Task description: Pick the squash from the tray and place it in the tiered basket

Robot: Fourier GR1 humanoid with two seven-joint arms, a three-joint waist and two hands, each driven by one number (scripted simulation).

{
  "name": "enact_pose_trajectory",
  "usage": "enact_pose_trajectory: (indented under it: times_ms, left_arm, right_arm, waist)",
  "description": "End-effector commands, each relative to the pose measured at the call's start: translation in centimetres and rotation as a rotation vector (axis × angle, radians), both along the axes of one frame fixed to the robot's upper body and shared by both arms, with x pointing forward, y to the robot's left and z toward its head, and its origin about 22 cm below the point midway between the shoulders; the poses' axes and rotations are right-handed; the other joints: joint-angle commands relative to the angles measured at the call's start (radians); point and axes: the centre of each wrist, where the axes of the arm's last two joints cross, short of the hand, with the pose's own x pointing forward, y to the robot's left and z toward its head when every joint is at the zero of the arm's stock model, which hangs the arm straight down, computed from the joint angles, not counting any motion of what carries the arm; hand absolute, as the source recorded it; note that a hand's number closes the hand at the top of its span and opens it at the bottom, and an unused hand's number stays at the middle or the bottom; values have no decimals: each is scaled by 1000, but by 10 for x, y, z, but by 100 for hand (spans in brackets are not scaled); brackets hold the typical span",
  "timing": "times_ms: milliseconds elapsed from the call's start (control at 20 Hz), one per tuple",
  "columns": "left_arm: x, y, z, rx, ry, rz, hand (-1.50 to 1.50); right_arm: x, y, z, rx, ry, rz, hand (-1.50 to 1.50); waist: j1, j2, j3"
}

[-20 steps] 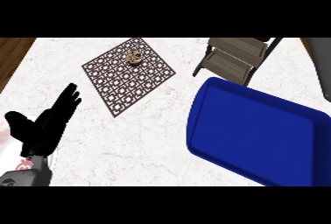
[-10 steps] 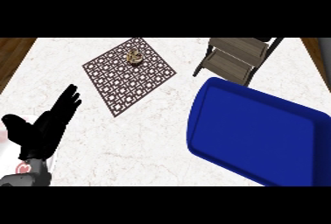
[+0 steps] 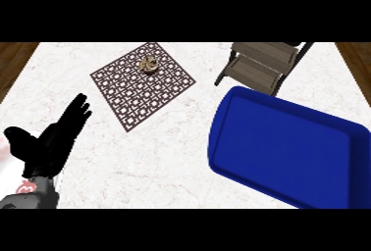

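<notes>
A blue tray (image 3: 290, 152) lies at the right of the white counter, and its inside shows nothing on it. The tiered basket (image 3: 264, 66), with wooden shelves in a dark frame, stands behind the tray at the upper right. No squash shows anywhere. My left hand (image 3: 51, 142) rests at the lower left with fingers straight and pointing up and away, holding nothing. The right hand does not show.
A brown lattice mat (image 3: 145, 86) lies at the middle back of the counter, with a small tan object (image 3: 148, 62) on its far corner. Dark wooden floor shows beyond the counter's left and right edges.
</notes>
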Motion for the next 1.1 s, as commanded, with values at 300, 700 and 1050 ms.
enact_pose_trajectory:
  times_ms: [300, 700, 1050]
  left_arm:
    - [-4, -3, -2, 2, 3, 9, 0]
    - [0, -1, -7, -7, 18, 23, 0]
    - [1, 11, -12, -1, -2, 35, 0]
  right_arm:
    - [-46, -103, 46, 136, -114, -209, -150]
    - [-116, -205, 52, 110, -166, -258, -150]
    - [-163, -252, 41, 82, -135, -255, -150]
  waist:
    - [-15, -6, 0]
    - [-24, -5, 0]
    - [-21, -5, 0]
